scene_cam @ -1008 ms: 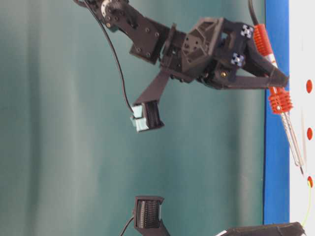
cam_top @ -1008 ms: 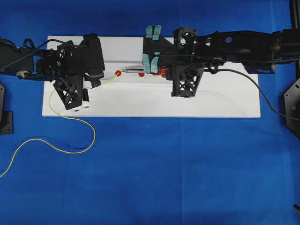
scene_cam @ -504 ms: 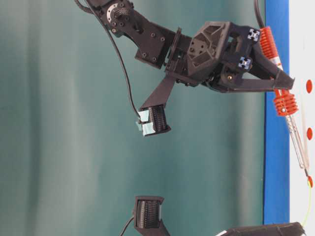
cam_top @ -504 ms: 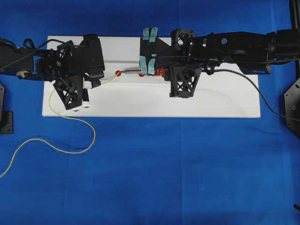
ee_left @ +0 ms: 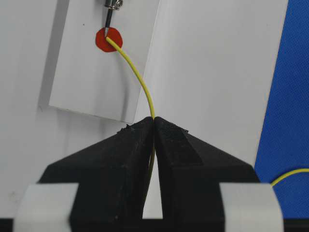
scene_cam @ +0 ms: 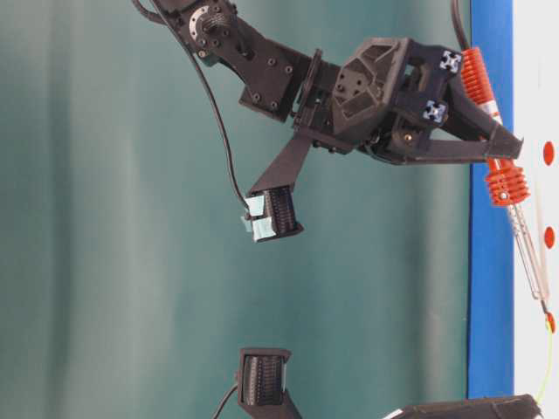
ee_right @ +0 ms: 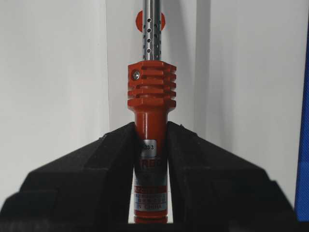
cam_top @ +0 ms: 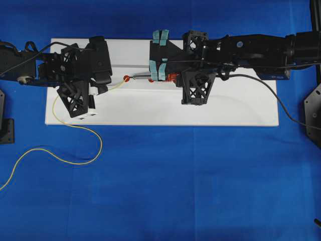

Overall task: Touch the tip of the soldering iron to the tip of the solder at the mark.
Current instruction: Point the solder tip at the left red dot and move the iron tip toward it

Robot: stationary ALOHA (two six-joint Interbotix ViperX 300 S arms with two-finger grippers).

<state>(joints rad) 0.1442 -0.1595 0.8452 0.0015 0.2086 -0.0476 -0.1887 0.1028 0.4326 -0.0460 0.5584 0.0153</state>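
My left gripper point(ee_left: 154, 119) is shut on the thin yellow solder point(ee_left: 141, 82), whose tip lies on a red round mark point(ee_left: 108, 39) on the white board. The soldering iron's pointed tip point(ee_left: 108, 23) touches that mark at the solder's tip. My right gripper point(ee_right: 151, 126) is shut on the iron's orange-red handle point(ee_right: 151, 104); its perforated silver shaft point(ee_right: 151, 29) points away. In the overhead view the left gripper point(cam_top: 103, 83), the solder point(cam_top: 118, 85), the mark point(cam_top: 127, 78) and the iron point(cam_top: 150, 77) lie in a row. The table-level view shows the iron point(scene_cam: 524, 236) slanting down to the mark point(scene_cam: 550, 322).
The white board point(cam_top: 235, 108) lies on blue cloth point(cam_top: 175, 186). The solder's loose length point(cam_top: 75, 131) loops off the board's front left. The iron's black cord point(cam_top: 281, 100) runs to the right. Two more red marks point(scene_cam: 548, 153) point(scene_cam: 549, 236) sit along the board.
My right gripper sank a little with the iron, bringing its tip down onto the mark at the solder's tip; since half a second ago nothing visibly moved. The left gripper stayed still.
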